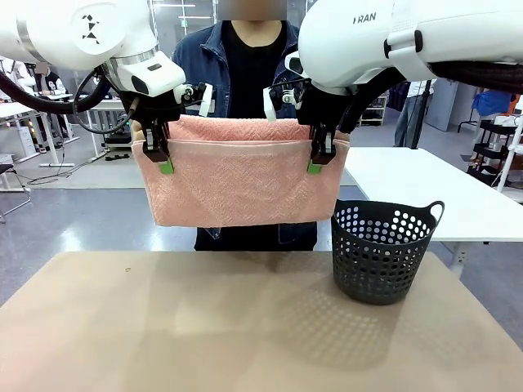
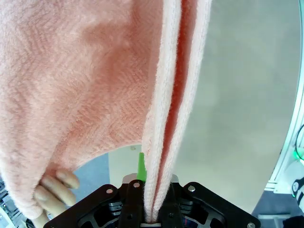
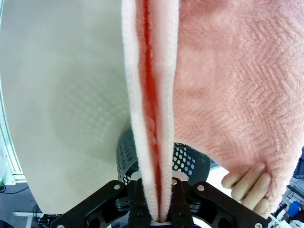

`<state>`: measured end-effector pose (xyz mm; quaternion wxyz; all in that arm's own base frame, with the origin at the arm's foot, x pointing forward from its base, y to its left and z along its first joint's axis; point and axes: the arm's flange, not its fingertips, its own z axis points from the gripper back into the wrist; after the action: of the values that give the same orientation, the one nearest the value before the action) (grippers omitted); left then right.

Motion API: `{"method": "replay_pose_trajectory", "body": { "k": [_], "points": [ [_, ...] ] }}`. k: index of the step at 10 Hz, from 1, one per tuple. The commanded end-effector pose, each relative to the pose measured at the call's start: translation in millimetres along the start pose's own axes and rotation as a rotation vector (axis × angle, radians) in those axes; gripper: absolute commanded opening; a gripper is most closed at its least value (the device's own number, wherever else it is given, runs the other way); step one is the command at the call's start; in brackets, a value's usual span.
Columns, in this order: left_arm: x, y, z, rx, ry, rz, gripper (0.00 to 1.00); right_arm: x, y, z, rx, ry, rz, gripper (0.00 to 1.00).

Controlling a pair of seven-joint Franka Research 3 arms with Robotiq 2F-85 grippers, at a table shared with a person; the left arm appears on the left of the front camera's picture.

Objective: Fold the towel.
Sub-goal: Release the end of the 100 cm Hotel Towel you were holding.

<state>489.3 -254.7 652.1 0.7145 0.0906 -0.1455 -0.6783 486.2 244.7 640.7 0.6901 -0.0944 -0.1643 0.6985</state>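
The salmon-pink towel [image 1: 237,184] hangs doubled over in the air above the table, between the two arms. My left gripper [image 1: 163,159] is shut on its upper left edge and my right gripper [image 1: 319,159] on its upper right edge. The left wrist view shows the towel [image 2: 71,85] as two layers pinched between that gripper's [image 2: 153,194] fingers, with a green pad [image 2: 141,171] showing. In the right wrist view the towel [image 3: 228,85] is likewise clamped in the gripper [image 3: 157,202]. The person's fingers [image 2: 54,187] [image 3: 247,187] hold the far fold.
A black perforated basket [image 1: 384,253] [image 3: 187,159] stands on the tan table [image 1: 204,327] at the right, just below the towel's right corner. The person [image 1: 245,65] stands behind the towel at the far side. A white table [image 1: 441,192] lies beyond the basket.
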Motion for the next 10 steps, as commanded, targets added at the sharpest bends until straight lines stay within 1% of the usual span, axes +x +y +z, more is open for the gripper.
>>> {"method": "replay_pose_trajectory", "body": {
  "k": [1, 10],
  "points": [
    [-0.9, 0.5, 0.4, 0.001, 0.0, 0.001, 0.0, -1.3, -0.4, 1.6, -0.003, 0.0, -0.003, 0.0],
    [-0.9, 0.5, 0.4, 0.001, 0.0, 0.001, 0.0, -1.3, -0.4, 1.6, -0.003, 0.0, -0.003, 0.0]
  ]
}}
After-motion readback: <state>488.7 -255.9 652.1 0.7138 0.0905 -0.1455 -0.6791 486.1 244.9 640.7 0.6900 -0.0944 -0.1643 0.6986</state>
